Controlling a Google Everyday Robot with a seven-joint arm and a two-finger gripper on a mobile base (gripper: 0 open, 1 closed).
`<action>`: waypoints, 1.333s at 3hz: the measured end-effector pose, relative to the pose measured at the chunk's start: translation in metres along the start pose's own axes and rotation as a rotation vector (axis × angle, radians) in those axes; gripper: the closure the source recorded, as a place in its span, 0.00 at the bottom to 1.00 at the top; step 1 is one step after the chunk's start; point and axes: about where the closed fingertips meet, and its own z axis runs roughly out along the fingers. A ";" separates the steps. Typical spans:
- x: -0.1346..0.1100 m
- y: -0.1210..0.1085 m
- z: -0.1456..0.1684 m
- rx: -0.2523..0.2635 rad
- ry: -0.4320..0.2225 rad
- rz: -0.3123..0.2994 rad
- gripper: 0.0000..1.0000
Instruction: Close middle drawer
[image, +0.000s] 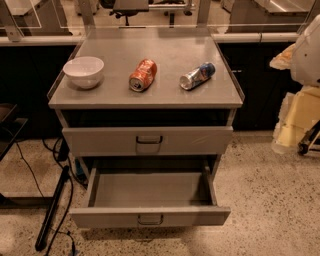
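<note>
Middle drawer (150, 218) stands pulled far out below top drawer (149, 141) of table (150, 55) | open floor (265, 200) flanks its front edge | pincer (306, 50) at right frame edge, well apart; its grip: cannot tell.

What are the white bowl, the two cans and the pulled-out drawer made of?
The middle drawer looks like grey painted metal, with thin flat walls and a dull sheen. The bowl is smooth, white and glossy, so probably glazed ceramic, though it might be plastic. The orange can and blue can look like thin aluminium, with shiny silver ends. The gripper is in view at the right edge.
</note>
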 end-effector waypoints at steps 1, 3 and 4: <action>0.000 0.000 0.000 0.000 0.000 0.000 0.00; 0.000 0.000 0.000 0.000 0.000 0.000 0.40; 0.000 0.000 0.000 0.000 0.000 0.000 0.64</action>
